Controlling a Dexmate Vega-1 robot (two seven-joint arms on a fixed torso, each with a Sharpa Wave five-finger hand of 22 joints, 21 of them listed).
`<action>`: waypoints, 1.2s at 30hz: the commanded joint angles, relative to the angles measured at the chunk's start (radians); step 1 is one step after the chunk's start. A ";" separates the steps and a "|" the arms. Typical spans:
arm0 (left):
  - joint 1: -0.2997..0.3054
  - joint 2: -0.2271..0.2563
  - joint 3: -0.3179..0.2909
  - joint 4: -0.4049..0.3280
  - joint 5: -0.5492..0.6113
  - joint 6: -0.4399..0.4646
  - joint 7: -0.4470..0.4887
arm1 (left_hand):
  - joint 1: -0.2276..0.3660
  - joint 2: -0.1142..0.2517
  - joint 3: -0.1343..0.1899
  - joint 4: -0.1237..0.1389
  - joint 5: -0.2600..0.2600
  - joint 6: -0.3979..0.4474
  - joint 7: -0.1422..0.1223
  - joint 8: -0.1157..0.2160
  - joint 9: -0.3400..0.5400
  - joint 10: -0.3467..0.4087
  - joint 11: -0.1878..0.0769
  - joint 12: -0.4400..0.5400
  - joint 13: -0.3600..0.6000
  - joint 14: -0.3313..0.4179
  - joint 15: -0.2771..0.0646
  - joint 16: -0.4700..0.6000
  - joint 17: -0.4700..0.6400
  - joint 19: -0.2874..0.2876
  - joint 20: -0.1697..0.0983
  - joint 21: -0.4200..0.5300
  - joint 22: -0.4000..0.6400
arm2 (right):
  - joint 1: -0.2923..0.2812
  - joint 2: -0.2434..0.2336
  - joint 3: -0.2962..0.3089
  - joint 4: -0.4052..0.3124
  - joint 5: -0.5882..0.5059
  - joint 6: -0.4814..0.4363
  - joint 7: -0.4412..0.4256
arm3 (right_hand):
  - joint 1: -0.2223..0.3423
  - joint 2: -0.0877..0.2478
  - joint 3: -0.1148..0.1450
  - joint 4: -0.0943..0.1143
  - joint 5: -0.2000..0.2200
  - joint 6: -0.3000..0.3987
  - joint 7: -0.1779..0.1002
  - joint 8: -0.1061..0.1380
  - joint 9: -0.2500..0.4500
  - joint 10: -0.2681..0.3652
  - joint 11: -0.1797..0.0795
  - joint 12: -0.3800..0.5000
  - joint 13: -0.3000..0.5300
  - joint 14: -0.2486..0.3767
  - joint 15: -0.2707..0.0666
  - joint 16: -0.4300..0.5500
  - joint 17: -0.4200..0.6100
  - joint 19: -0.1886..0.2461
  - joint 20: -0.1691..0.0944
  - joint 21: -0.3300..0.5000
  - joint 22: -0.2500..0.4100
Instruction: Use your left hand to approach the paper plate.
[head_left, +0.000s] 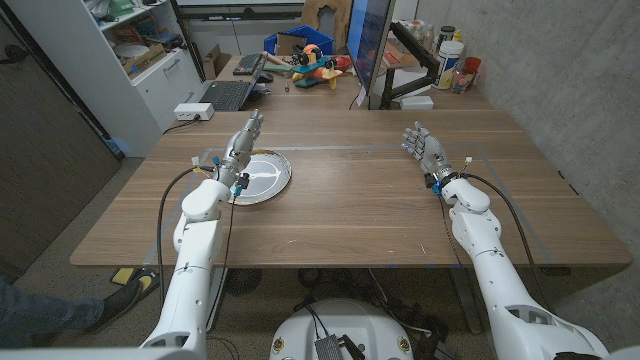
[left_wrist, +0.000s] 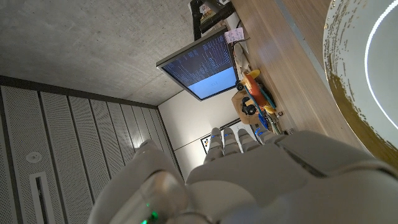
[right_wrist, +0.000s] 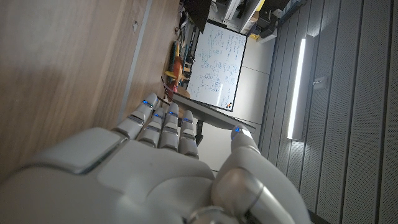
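Two hands over wooden bench (head_left: 360, 200). Left hand (head_left: 240, 143) over left side of paper plate (head_left: 262, 175), fingers (head_left: 254, 122) extended, apart, holding nothing; contact with plate unclear. Plate lies flat on bench's left half, white centre, gold-speckled rim. Right hand (head_left: 424, 149) well apart on right side, fingers spread, empty. Laptop (head_left: 226, 95) on desk behind bench.
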 joint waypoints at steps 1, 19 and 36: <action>0.016 0.039 0.019 -0.040 0.039 0.008 0.029 | 0.010 0.001 0.000 -0.005 -0.001 0.011 -0.001 0.009 0.005 0.012 -0.006 0.008 0.005 0.006 -0.001 0.009 0.001 -0.015 0.004 -0.001 0.004 | 0.009 0.008 0.002 0.015 0.000 0.017 -0.004 | 0.005 0.001 0.005 -0.003 0.002 0.004 0.001 0.005 0.002 0.008 0.005 -0.004 0.005 0.007 0.000 0.001 0.003 0.008 0.001 -0.004 0.002; 0.028 0.065 0.019 -0.076 0.048 0.022 0.040 | 0.018 0.004 0.000 -0.008 -0.005 0.017 -0.004 0.010 0.005 0.016 -0.007 0.008 0.005 0.010 -0.002 0.009 0.001 -0.013 0.010 0.000 0.004 | 0.017 0.017 0.001 0.031 -0.001 0.040 -0.009 | 0.005 0.002 0.006 -0.004 0.002 0.005 0.001 0.005 0.002 0.010 0.006 -0.005 0.005 0.009 -0.001 0.001 0.003 0.011 0.002 -0.009 0.002; 0.030 0.085 0.019 -0.073 0.073 0.014 0.064 | 0.025 0.007 0.000 -0.011 -0.009 0.018 -0.004 0.009 0.005 0.017 -0.010 0.007 0.005 0.012 -0.002 0.008 0.001 -0.013 0.011 -0.001 0.004 | 0.032 0.021 -0.004 0.047 -0.006 0.049 -0.017 | 0.004 0.003 0.007 -0.005 0.002 0.011 0.000 0.007 0.002 0.012 0.001 -0.005 0.005 0.013 -0.003 0.003 0.003 0.016 0.001 -0.012 0.002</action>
